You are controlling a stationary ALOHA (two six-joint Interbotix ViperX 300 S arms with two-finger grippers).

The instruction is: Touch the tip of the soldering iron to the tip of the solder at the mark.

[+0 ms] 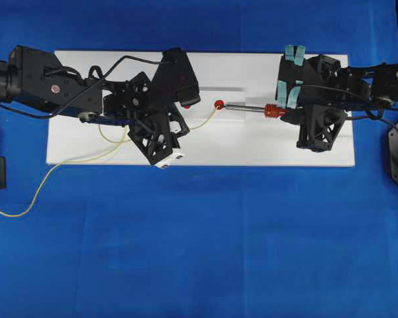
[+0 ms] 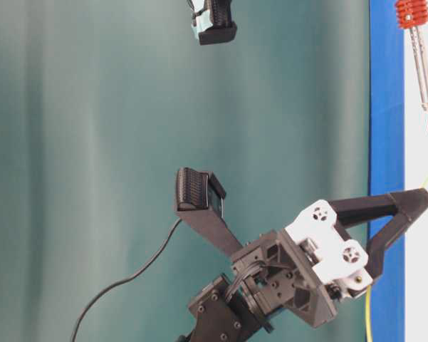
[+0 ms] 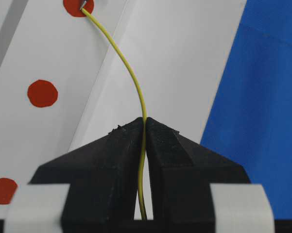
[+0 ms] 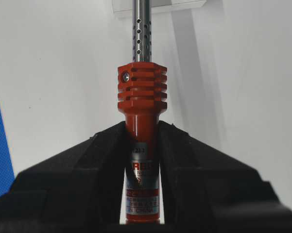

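Note:
The soldering iron (image 1: 273,110) lies level over the white board (image 1: 251,142), with its red handle in my shut right gripper (image 1: 286,112). In the right wrist view the jaws (image 4: 142,130) clamp the handle just below the ribbed collar (image 4: 142,87). My left gripper (image 1: 184,130) is shut on the yellow solder (image 1: 207,120). The left wrist view shows the wire (image 3: 131,73) rising from the closed jaws (image 3: 145,121) to a red mark (image 3: 77,7). There the iron's silver tip (image 3: 82,4) meets the wire's end. The mark (image 1: 218,104) lies between both grippers.
Two other red dots (image 3: 42,93) sit on the board beside the solder. The solder's loose tail (image 1: 33,195) trails left off the board onto the blue cloth (image 1: 199,245). A black cord (image 1: 377,116) runs from the iron to the right.

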